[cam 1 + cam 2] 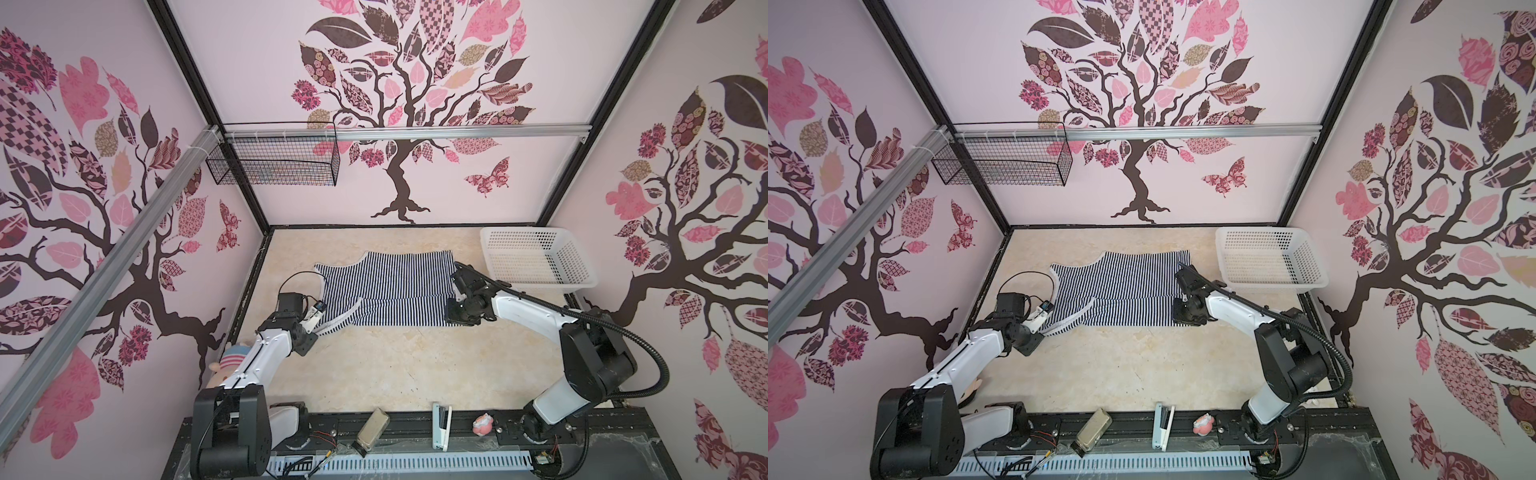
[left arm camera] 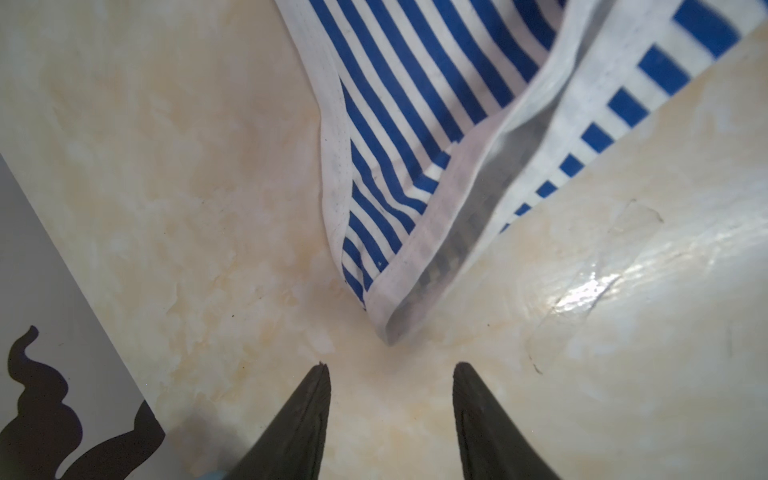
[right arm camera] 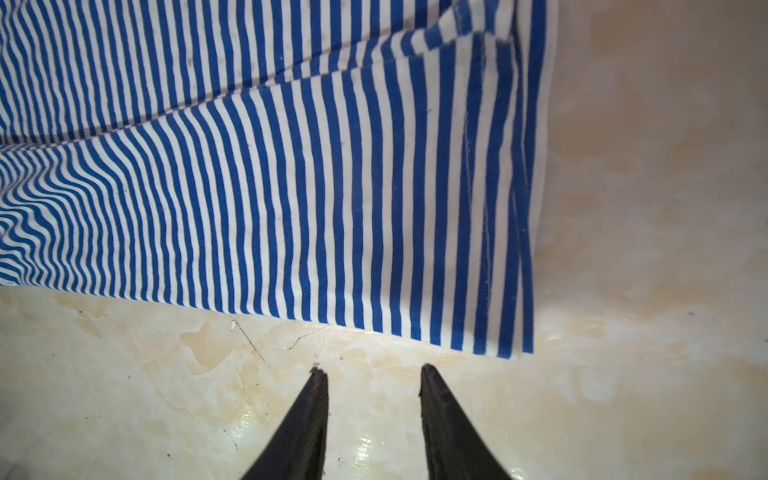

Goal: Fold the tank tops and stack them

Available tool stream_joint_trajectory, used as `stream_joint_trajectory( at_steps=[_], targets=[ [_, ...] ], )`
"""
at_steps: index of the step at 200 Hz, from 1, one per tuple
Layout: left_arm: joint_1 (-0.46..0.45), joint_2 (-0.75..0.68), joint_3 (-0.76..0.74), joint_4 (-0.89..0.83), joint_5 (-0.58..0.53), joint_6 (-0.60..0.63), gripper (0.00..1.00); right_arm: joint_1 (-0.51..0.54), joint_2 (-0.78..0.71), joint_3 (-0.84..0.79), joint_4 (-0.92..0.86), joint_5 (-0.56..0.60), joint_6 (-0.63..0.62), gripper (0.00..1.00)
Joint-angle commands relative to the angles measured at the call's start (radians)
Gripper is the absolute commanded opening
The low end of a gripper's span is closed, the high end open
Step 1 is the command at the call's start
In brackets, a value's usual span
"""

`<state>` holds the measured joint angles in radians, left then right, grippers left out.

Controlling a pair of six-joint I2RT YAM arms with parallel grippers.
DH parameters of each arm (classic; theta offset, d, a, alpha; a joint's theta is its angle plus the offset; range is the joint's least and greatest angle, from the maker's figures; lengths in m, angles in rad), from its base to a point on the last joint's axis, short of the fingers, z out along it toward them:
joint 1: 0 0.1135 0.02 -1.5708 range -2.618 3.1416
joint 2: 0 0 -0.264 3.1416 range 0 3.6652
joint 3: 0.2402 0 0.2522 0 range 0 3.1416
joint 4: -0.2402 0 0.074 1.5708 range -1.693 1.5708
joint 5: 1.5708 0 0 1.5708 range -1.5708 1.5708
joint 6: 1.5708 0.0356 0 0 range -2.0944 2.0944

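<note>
1. Stapler (image 1: 441, 424) sits on the near rail (image 1: 409, 419), untouched.
2. Left gripper (image 2: 390, 368): jaws apart and empty, just short of a white-trimmed strap tip.
3. Right gripper (image 3: 370, 370): jaws narrowly apart and empty, near the hem corner.
4. Tank top (image 1: 386, 286) lies flat on the table (image 1: 395, 365) with its near edge folded over, beside the white basket (image 1: 548, 284).

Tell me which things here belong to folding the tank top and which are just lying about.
Job in hand: striped tank top; left gripper and right gripper, both open.

Lying about: white plastic basket, black wire basket, plush doll, stapler, small pink toy, tan case.
</note>
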<state>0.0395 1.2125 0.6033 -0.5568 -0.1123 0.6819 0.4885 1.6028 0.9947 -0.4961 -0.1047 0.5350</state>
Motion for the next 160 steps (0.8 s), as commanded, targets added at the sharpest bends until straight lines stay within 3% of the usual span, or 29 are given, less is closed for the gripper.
stream_joint_trajectory(
  at_steps=[1, 90, 110, 144, 160],
  targets=[
    [0.003, 0.020, -0.012, 0.076, -0.006, 0.005, 0.52, -0.001, 0.020, 0.033, -0.018, 0.007, 0.000, 0.40],
    [0.003, 0.094, 0.022, 0.087, 0.019, 0.025, 0.44, -0.001, 0.022, 0.056, -0.038, 0.025, -0.003, 0.40],
    [0.003, 0.100, 0.032, 0.089, 0.029, 0.022, 0.34, -0.001, 0.024, 0.060, -0.037, 0.025, -0.001, 0.40],
    [0.003, 0.115, 0.063, 0.079, 0.031, 0.007, 0.07, -0.001, 0.026, 0.063, -0.038, 0.037, 0.000, 0.39],
    [0.003, 0.110, 0.079, 0.071, 0.036, 0.007, 0.01, -0.004, 0.038, 0.071, -0.042, 0.047, -0.001, 0.40]
  ],
)
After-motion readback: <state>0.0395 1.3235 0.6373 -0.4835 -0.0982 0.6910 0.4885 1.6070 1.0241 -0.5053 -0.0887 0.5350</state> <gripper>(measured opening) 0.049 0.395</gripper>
